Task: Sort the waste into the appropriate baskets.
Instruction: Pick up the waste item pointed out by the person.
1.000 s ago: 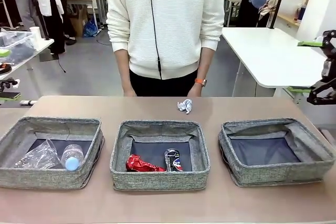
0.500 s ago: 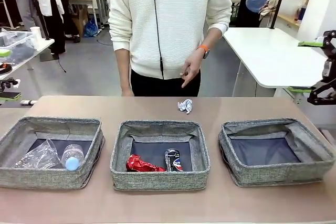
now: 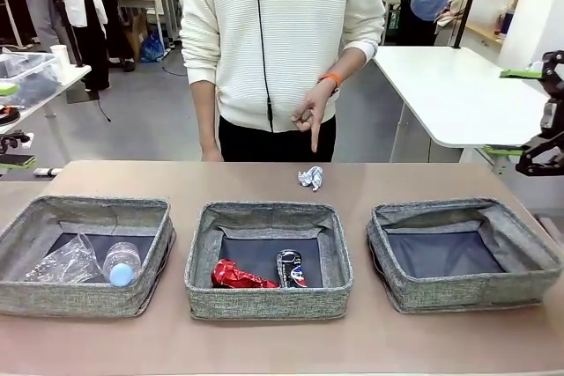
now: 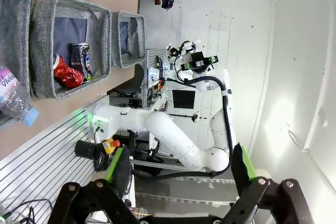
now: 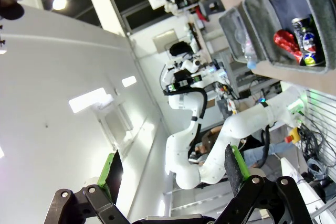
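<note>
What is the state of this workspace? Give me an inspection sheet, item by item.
Surface: brown table, bare between the bins.
Left basket: holds clear plastic bag and plastic bottle.
Middle basket: holds crushed red can and dark can.
Right basket: nothing seen inside.
Paper wad: loose on the table beyond the middle basket; the person's hand points down at it.
Clutter: nothing seen.
Left gripper: open, holding nothing.
Right gripper: open, holding nothing.
Cables: black cord hangs down the person's sweater.
Surroundings: white tables, people behind.
</note>
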You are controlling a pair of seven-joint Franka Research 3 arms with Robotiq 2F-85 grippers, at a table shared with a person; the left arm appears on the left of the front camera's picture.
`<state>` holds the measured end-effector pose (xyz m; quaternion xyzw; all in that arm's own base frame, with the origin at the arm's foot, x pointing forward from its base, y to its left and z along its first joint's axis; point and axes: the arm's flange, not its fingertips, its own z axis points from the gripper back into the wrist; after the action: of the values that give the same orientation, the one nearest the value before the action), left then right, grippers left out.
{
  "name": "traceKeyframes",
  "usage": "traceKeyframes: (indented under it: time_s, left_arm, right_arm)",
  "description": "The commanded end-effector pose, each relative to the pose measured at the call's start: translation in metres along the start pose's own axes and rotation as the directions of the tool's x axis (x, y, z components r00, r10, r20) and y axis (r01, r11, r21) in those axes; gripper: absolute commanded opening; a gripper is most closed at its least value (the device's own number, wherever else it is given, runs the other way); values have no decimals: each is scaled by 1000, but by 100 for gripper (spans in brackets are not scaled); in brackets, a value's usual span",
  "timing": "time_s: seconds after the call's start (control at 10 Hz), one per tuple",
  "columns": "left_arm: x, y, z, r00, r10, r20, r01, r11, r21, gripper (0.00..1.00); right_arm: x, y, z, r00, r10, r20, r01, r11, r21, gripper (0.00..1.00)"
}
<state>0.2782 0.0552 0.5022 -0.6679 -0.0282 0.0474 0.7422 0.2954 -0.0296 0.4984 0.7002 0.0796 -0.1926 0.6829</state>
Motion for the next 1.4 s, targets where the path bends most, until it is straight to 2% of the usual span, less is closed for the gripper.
traceKeyframes:
  time_s: [0.0,0.3,0.4,0.5,0.6,0.7,0.8,0.9,1.0,1.2,1.3]
  left_arm:
    - [0,0,0,1000,-23,-3,23,1000,-8,100]
    - [0,0,0,1000,-23,-3,23,1000,-8,100]
    - [0,0,0,1000,-23,-3,23,1000,-8,100]
    - [0,0,0,1000,-23,-3,23,1000,-8,100]
    - [0,0,0,1000,-23,-3,23,1000,-8,100]
    - [0,0,0,1000,-23,-3,23,1000,-8,100]
    - [0,0,0,1000,-23,-3,23,1000,-8,100]
    - [0,0,0,1000,-23,-3,23,1000,-8,100]
    - [0,0,0,1000,-23,-3,23,1000,-8,100]
    - [0,0,0,1000,-23,-3,23,1000,-8,100]
    - [0,0,0,1000,-23,-3,23,1000,-8,100]
  right_arm:
    - [-2,0,-1,1000,14,-5,-14,1000,21,100]
    - [0,0,0,1000,0,0,0,1000,0,100]
    - [20,10,-45,990,119,71,-102,974,-203,100]
    - [44,16,-89,948,254,192,-146,882,-447,100]
    - [71,14,-133,866,444,229,-193,720,-667,100]
    - [89,6,-161,757,623,197,-219,526,-822,100]
    - [101,3,-177,614,780,124,-300,376,-877,100]
    - [106,8,-175,547,827,131,-336,361,-870,100]
    - [63,5,-177,904,417,90,-293,759,-581,100]
    - [63,5,-177,904,417,90,-293,759,-581,100]
    - [81,5,-188,862,501,72,-343,683,-645,100]
